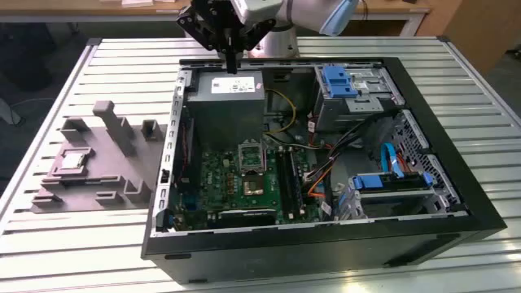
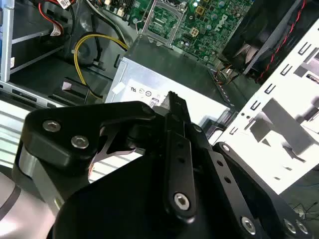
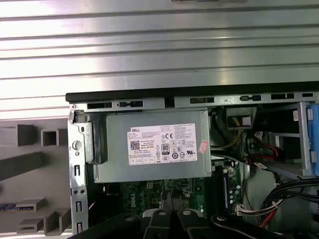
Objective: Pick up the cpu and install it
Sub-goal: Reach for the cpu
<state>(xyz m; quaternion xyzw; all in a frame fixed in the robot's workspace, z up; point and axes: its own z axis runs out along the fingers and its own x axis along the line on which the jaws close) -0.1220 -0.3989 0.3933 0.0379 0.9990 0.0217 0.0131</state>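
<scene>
The table (image 1: 488,165) was ribbed bare metal with a dull sheen. The computer case (image 1: 326,238) had a matt black shell; the power supply (image 1: 224,116) was smooth grey metal bearing a white paper label (image 1: 236,84). The claw (image 1: 233,66) looked matt black.

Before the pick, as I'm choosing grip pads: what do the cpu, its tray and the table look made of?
The cpu: silvery lid with dull sheen, likely metal; pale rim, unclear. The tray: matte grey blocks, probably plastic. The table: pale ribbed slats with bright glare, likely aluminium.
</scene>
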